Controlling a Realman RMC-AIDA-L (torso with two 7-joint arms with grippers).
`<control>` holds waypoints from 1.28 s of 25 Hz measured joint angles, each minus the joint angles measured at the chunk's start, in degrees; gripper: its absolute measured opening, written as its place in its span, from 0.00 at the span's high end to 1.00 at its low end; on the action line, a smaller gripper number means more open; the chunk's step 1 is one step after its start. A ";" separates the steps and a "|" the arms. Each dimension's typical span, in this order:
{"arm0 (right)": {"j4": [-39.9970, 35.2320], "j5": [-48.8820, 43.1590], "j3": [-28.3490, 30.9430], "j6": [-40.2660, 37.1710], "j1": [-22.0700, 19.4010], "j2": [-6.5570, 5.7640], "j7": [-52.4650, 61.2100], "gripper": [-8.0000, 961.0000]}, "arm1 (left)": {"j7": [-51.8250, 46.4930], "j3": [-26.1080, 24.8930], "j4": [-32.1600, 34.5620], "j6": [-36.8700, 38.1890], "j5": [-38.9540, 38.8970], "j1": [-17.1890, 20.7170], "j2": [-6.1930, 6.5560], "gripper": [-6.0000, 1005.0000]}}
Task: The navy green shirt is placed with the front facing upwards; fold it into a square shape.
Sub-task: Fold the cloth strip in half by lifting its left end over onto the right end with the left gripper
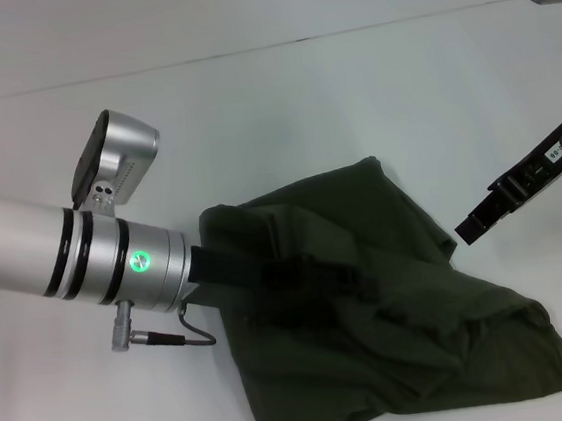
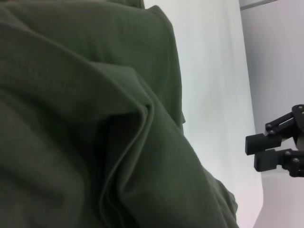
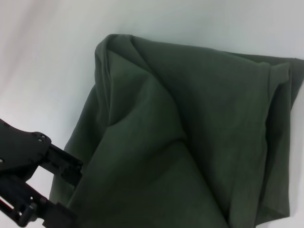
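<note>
Dark olive-green cotton fabric, the navy green shirt (image 1: 371,302), lies in a loosely folded, rumpled heap on the plain white table (image 1: 279,100), its plain side up and no print showing. The left gripper (image 1: 353,275), at the end of a silver cylindrical arm with a green indicator light, reaches low over the middle of the heap; its black fingers (image 3: 64,164) touch or press into the cloth, and whether they pinch a fold cannot be told. Beneath and just beyond this gripper, layered folds with a stitched hem (image 2: 128,156) overlap each other. Farther off, the right gripper (image 1: 469,226) hangs above bare table just beside the shirt's edge, clear of the cloth, its two black fingers (image 2: 259,142) parted by a narrow gap and holding nothing.
</note>
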 joint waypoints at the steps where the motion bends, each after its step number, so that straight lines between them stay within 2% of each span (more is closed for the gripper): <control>1: 0.00 0.00 0.01 0.01 -0.04 0.00 0.01 0.76 | 0.00 0.00 -0.05 -0.03 0.00 -0.28 -0.05 0.31; 6: 0.00 0.00 0.07 0.12 -0.13 -0.03 0.15 0.76 | 0.20 2.21 -2.51 -0.93 0.02 -2.30 -0.16 0.32; 14: 0.04 0.00 0.21 0.26 -0.36 0.03 0.13 0.76 | 1.57 2.28 -1.51 -1.26 0.04 -1.82 0.35 0.33; 20: 0.09 0.00 0.27 0.26 -0.44 0.05 0.22 0.76 | 1.69 1.96 -0.53 0.69 -0.13 -1.60 0.31 0.55; 23: 0.09 0.00 0.31 0.41 -0.44 0.05 0.24 0.76 | 2.20 0.16 1.89 4.60 -0.91 -0.96 0.05 0.82; 28: 0.09 0.00 0.05 0.84 -0.41 0.06 0.30 0.76 | 3.47 -4.56 5.59 10.42 -3.43 -0.49 0.00 0.91; 32: 0.09 0.00 0.00 0.87 -0.29 0.11 0.31 0.76 | 4.68 -6.93 6.40 10.87 -4.39 -0.57 0.03 0.91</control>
